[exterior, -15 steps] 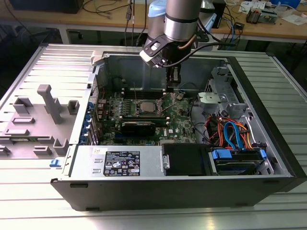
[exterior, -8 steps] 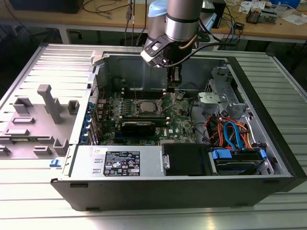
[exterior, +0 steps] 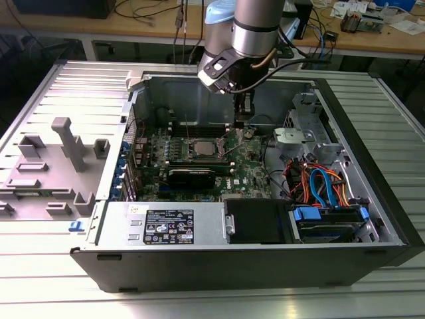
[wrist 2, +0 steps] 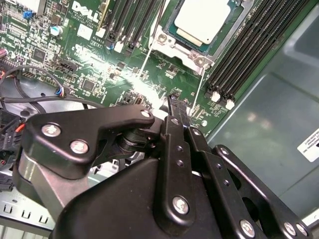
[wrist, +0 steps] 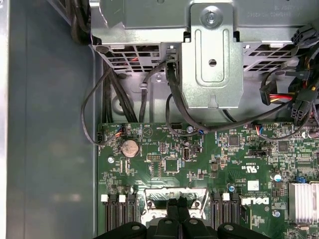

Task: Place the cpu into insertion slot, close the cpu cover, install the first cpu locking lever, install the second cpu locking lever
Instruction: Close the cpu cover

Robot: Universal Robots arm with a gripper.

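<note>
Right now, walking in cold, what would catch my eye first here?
A big silver robot arm reaches down into an open computer case, its black hand shut close over the green board. Near the hand, the silvery cpu sits in the insertion slot.

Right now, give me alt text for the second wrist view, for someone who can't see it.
A black end effector, shut, hangs over a green motherboard, its tip just short of the insertion slot. There the silvery cpu sits, with two thin wire levers angling out and black memory slots alongside.
</note>
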